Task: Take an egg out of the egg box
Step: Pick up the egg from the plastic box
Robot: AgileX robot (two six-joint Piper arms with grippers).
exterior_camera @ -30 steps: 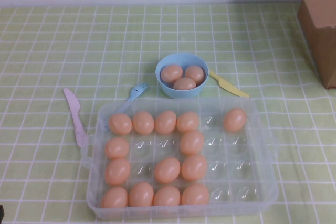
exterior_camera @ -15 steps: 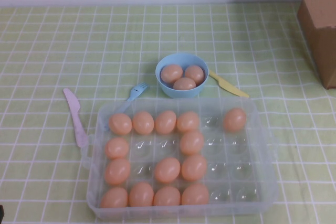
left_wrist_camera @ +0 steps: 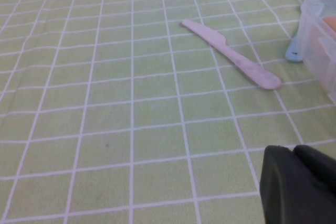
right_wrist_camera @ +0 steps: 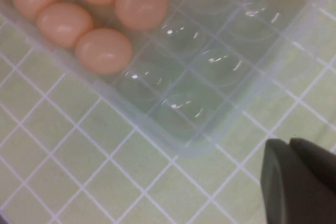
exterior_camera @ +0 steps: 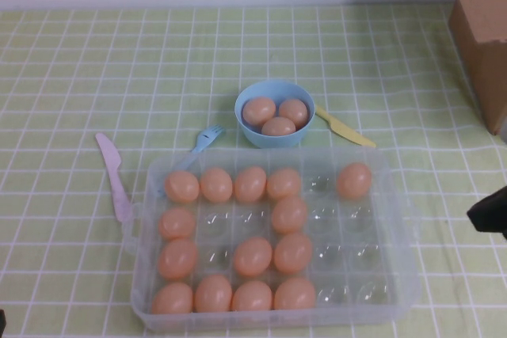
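The clear egg box (exterior_camera: 400,195) lies at the front middle of the table and holds several peach-orange eggs, mostly in its left columns (exterior_camera: 252,256). One egg (exterior_camera: 354,180) sits alone in the back right cup. My right gripper (exterior_camera: 491,213) hangs shut and empty just right of the box. In the right wrist view it (right_wrist_camera: 290,142) is off the box's near corner (right_wrist_camera: 184,145), with eggs (right_wrist_camera: 103,51) beyond. My left gripper (left_wrist_camera: 294,150) is shut and empty, low over the cloth left of the box (left_wrist_camera: 317,30).
A light-blue bowl (exterior_camera: 245,120) with three eggs stands behind the box. A blue fork (exterior_camera: 207,137), a pink knife (exterior_camera: 113,176) and a yellow knife (exterior_camera: 345,128) lie around it. A brown cardboard box (exterior_camera: 483,29) stands at the back right. Green checked cloth covers the table.
My right gripper has come into the high view at the right edge, beside the egg box. The eggs and the box have not moved.
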